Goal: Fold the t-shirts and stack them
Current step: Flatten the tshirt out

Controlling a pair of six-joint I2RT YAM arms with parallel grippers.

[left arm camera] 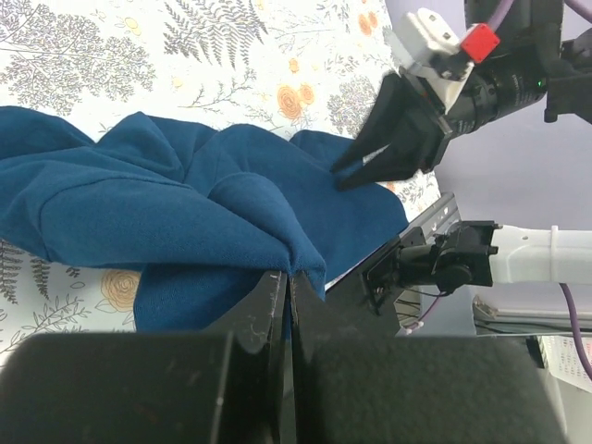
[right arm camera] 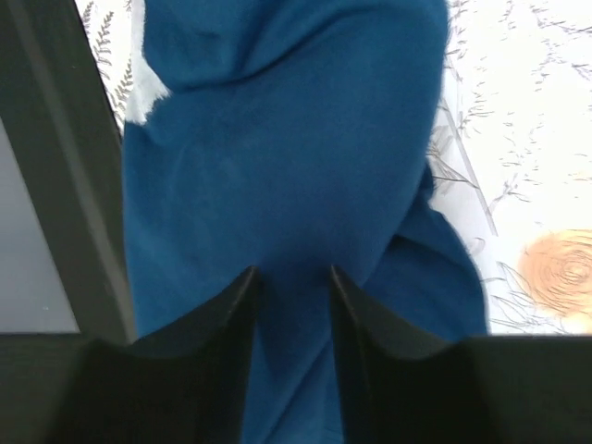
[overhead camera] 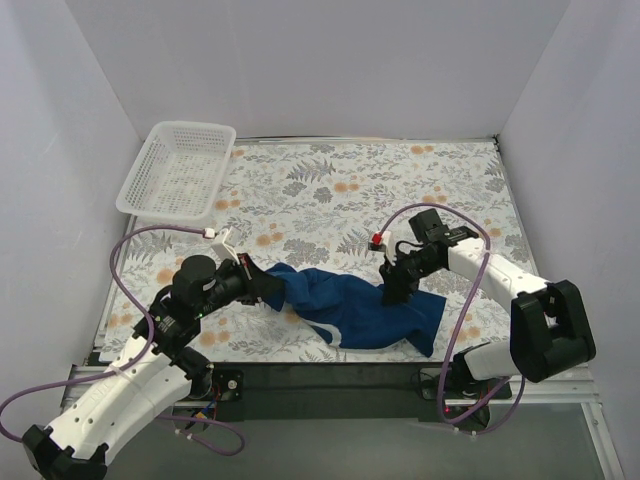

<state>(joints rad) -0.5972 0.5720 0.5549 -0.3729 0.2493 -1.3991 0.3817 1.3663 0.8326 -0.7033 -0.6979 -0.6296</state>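
Top external | pinching t-shirt (overhead camera: 352, 306), crumpled mid-front on tabletop (overhead camera: 400, 190), with left end effector (overhead camera: 274, 291) clamped shut | touching cloth with right end effector (overhead camera: 391, 296), fingers narrowly apart, grip unclear | judging folding and stacking both pending

Robotics lab cell: plain white walls (overhead camera: 320, 60) around a floral-covered table (overhead camera: 400, 190).

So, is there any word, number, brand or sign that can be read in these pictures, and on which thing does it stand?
No text can be read in any view.
t-shirt: blue cloth with part of a white print shows, with no readable print or label.
basket: plain white mesh, no label.
gridded sheet, at the edge of the left wrist view: too small and blurred to read.
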